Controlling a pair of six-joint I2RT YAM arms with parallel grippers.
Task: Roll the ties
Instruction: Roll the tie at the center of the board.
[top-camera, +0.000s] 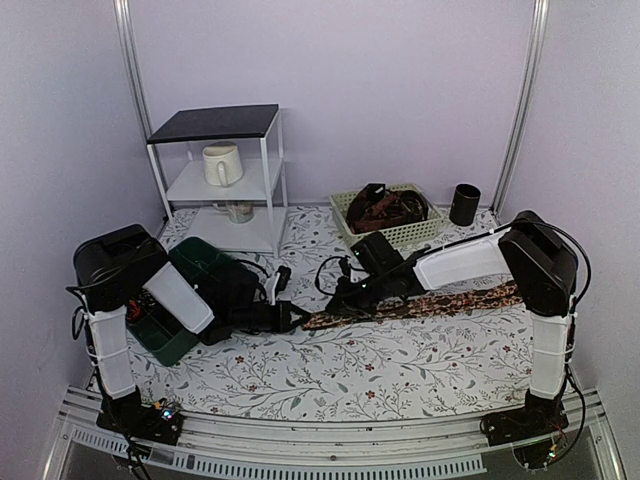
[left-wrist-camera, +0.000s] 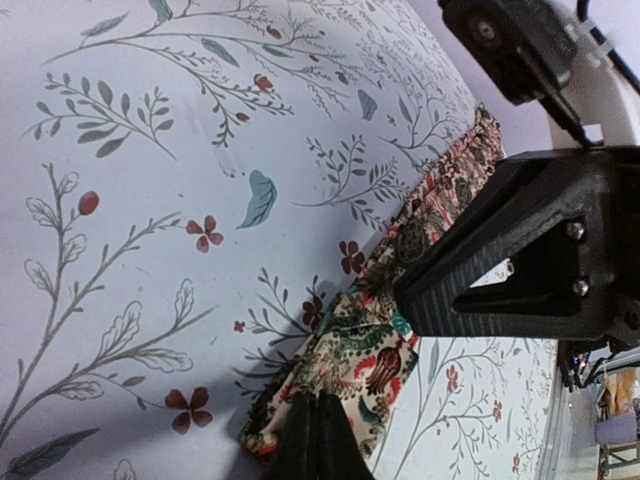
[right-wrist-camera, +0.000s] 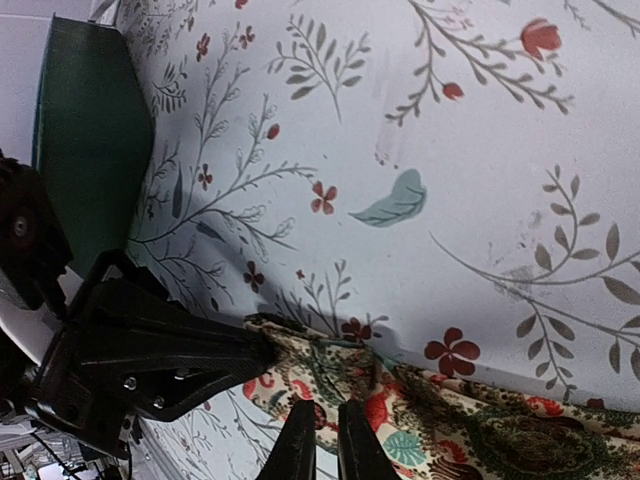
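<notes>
One patterned tie (top-camera: 430, 303) lies flat across the middle of the table, running right to left. Its left end is folded over and shows a pale paisley side (left-wrist-camera: 365, 350). My left gripper (top-camera: 298, 317) is shut on that folded end, with its fingers pinched together in the left wrist view (left-wrist-camera: 320, 430). My right gripper (top-camera: 340, 300) is just right of it, jaws nearly closed on the tie's edge (right-wrist-camera: 325, 420). The tie (right-wrist-camera: 440, 420) stretches off to the right. The left gripper (right-wrist-camera: 262, 350) shows in the right wrist view, and the right gripper (left-wrist-camera: 415, 292) in the left wrist view.
A pale basket (top-camera: 425, 235) at the back holds several more dark ties (top-camera: 385, 208). A black cup (top-camera: 464, 203) stands to its right. A white shelf (top-camera: 215, 185) with a mug (top-camera: 222, 163) is at the back left. A green bin (top-camera: 190, 290) sits by the left arm.
</notes>
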